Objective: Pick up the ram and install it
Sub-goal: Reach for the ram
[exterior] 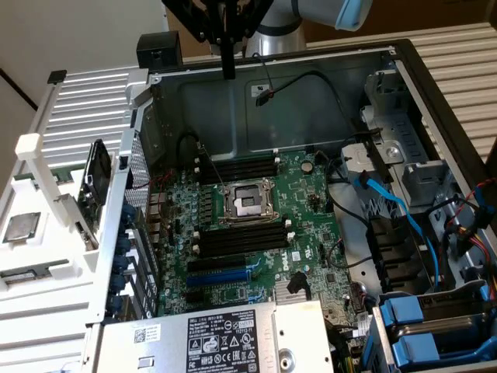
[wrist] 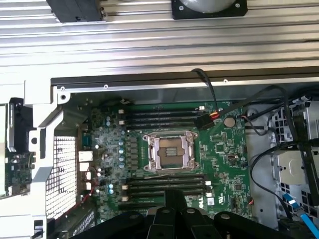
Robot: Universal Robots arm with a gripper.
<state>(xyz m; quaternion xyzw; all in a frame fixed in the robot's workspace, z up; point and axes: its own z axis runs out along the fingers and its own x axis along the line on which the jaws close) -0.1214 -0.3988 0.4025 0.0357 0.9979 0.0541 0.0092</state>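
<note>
The ram (exterior: 97,183) stands on edge in a white holder (exterior: 46,167) outside the case, at the exterior view's left. In the wrist view its green board (wrist: 17,169) shows beside the case wall. My gripper (exterior: 227,75) hangs high over the far wall of the open case, well away from the ram. Its fingers are shut with nothing between them. In the wrist view the gripper (wrist: 174,199) hovers over the motherboard (wrist: 224,164). Long black memory slots (exterior: 237,167) (exterior: 241,237) lie on both sides of the processor socket (exterior: 247,203).
A blue expansion slot (exterior: 225,273) lies near the power supply (exterior: 217,338). Blue and black cables (exterior: 388,202) and drive bays (exterior: 435,326) crowd the exterior view's right. A loose black cable (exterior: 268,93) dangles over the board. A processor chip (exterior: 22,227) rests on the white tray.
</note>
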